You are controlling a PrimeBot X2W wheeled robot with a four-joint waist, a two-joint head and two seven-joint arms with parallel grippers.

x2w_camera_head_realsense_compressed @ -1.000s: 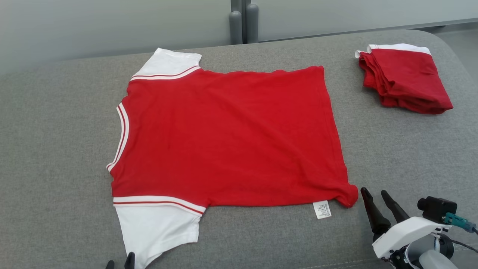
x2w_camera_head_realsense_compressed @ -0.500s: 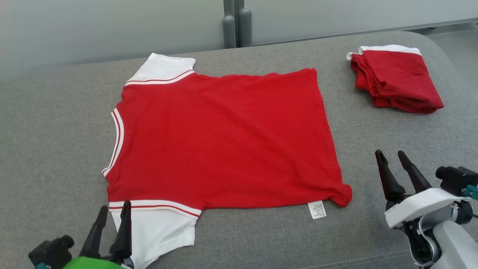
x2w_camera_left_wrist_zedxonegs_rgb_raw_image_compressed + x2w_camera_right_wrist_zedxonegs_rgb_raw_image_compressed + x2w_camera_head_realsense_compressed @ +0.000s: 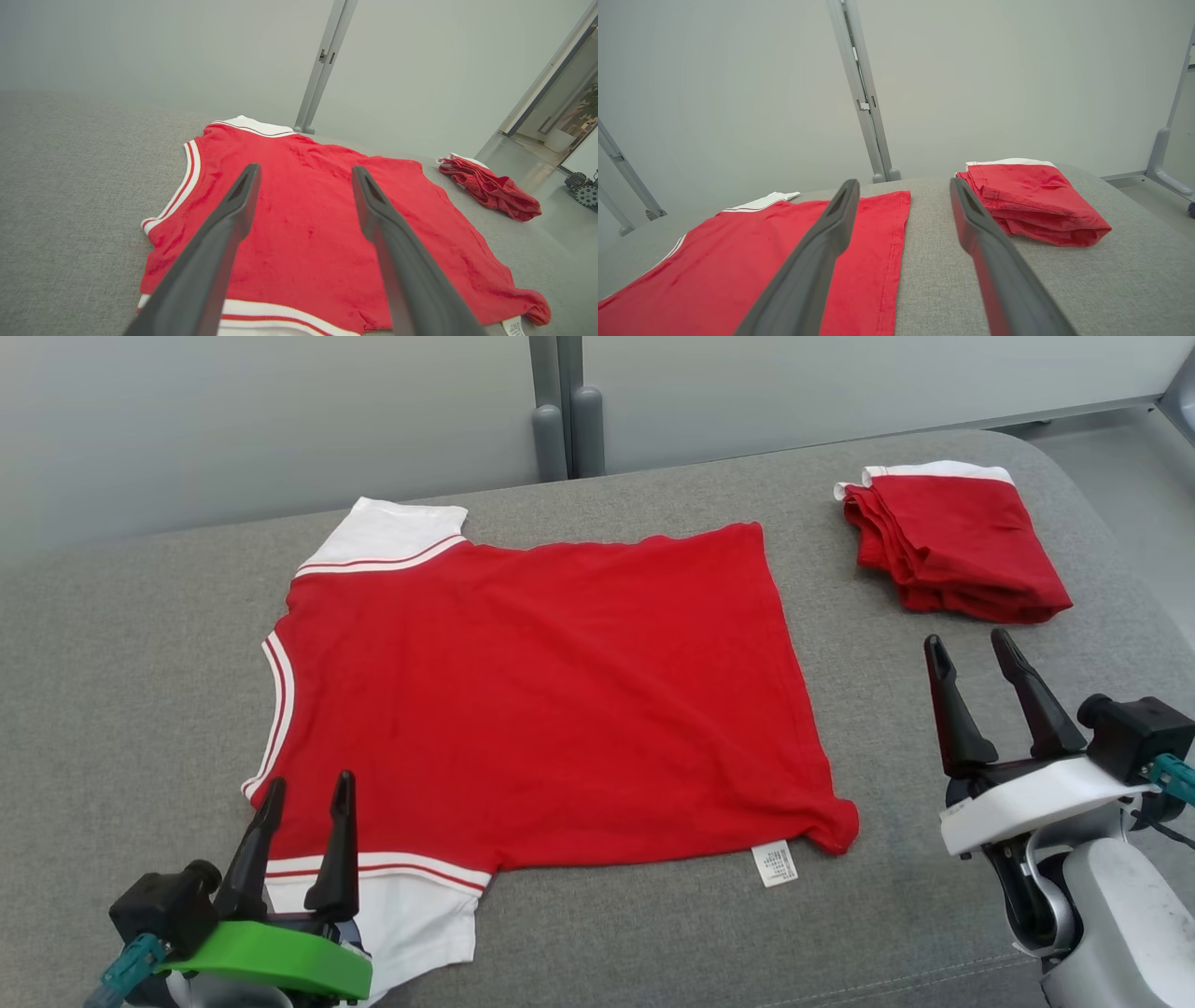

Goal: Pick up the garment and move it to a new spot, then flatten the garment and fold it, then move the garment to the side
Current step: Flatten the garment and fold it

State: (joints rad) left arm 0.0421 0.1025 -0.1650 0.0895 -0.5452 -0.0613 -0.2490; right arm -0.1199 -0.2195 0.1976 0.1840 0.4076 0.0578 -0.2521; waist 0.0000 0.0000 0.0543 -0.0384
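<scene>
Lower left of head view: left gripper (image 3: 311, 780) on a green mount, fingers spread apart with nothing between them. Tips overlap the lower-left corner of the garment (image 3: 541, 700), just above the red-and-white striped seam of the near white sleeve. No contact with cloth.

Left wrist view confirms: left gripper (image 3: 304, 169) aimed along the red body of the garment (image 3: 317, 224), striped seam at bottom edge, white-trimmed neckline at centre left.

Centre of head view: garment spread flat on the grey padded surface (image 3: 112, 663), neckline toward the left, hem toward the right, second white sleeve at the upper left. Lower right corner of hem slightly bunched.

Bottom centre-right: white care label (image 3: 776, 863) lying on the grey surface at the lower hem corner; print present but too small to read. Same label (image 3: 513, 326) at lower right of left wrist view, also unreadable.

Upper right: folded red pile (image 3: 962, 551) with a white edge, well apart from the garment.

Right of head view: right gripper (image 3: 966, 639) on a white mount, fingers parted and empty, over bare surface, right of the hem and below the folded pile. Right wrist view: right gripper (image 3: 903, 182) framing bare surface, garment (image 3: 738, 261) at lower left, folded pile (image 3: 1031, 200) at right.
</scene>
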